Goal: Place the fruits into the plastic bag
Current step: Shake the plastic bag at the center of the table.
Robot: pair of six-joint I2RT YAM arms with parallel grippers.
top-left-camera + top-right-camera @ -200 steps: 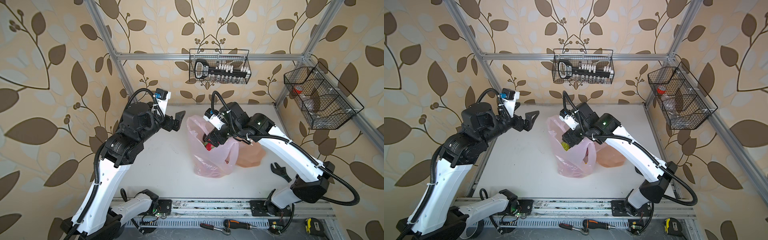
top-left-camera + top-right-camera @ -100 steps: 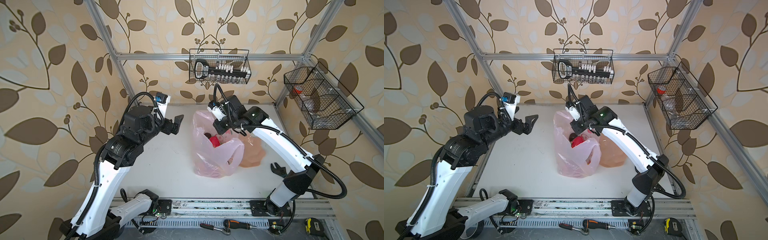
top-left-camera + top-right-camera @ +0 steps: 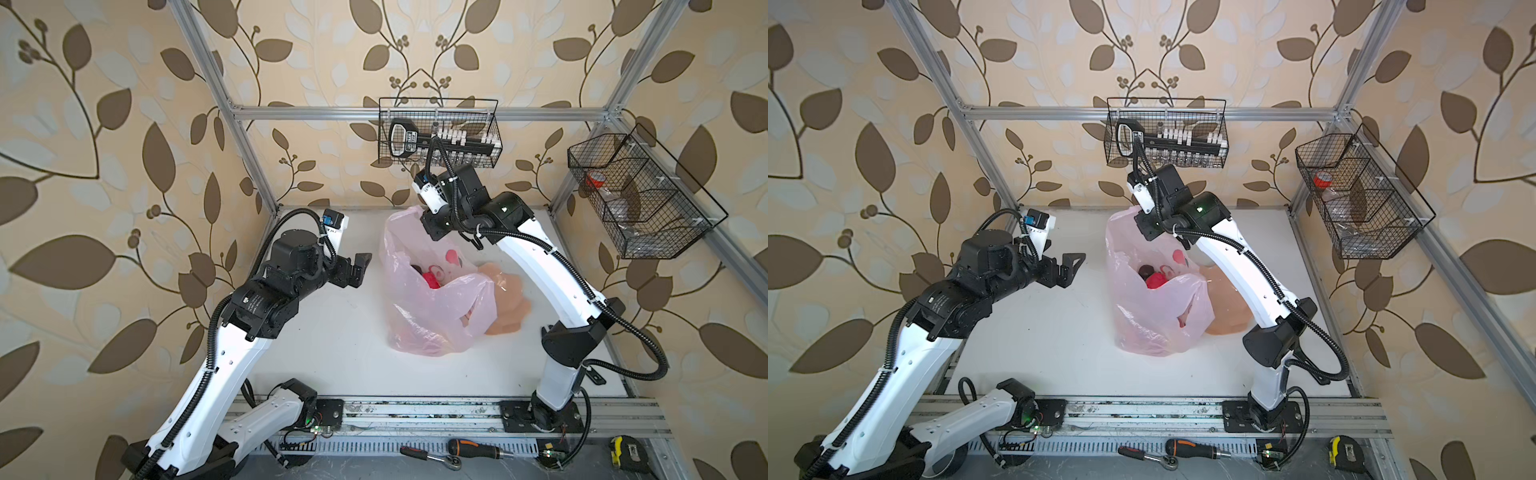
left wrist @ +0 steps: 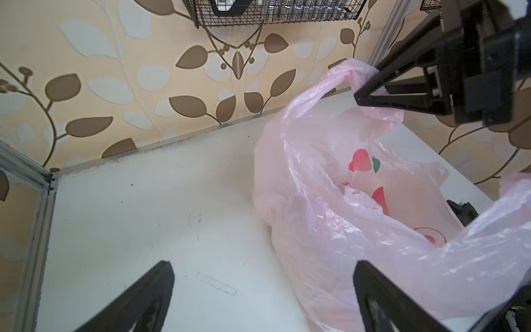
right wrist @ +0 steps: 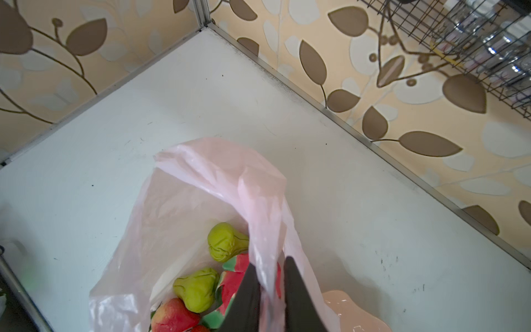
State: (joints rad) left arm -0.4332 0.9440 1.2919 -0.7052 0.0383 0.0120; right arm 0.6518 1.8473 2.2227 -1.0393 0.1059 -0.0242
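The pale-pink plastic bag (image 3: 432,316) (image 3: 1154,320) stands open mid-table. My right gripper (image 5: 270,263) (image 3: 432,230) is shut on the bag's far handle loop (image 5: 258,207) and holds it raised over the back rim. Several fruits lie inside: two green pears (image 5: 227,241), a red-and-green dragon fruit (image 5: 232,284) and a red fruit (image 5: 172,316). In both top views a red fruit (image 3: 430,279) (image 3: 1156,280) and a dark one (image 3: 1145,271) show through the mouth. My left gripper (image 4: 261,267) (image 3: 359,266) hangs open just left of the bag, holding nothing.
A peach wavy-edged plate (image 3: 511,299) (image 5: 356,313) lies against the bag's right side, under my right arm. Wire baskets hang on the back wall (image 3: 438,133) and the right wall (image 3: 640,195). Hand tools (image 3: 473,449) lie beyond the front rail.
My right gripper came up out of the bag, moved to its back rim and shut on the handle loop, pulling it up. The left gripper came down somewhat, still open.
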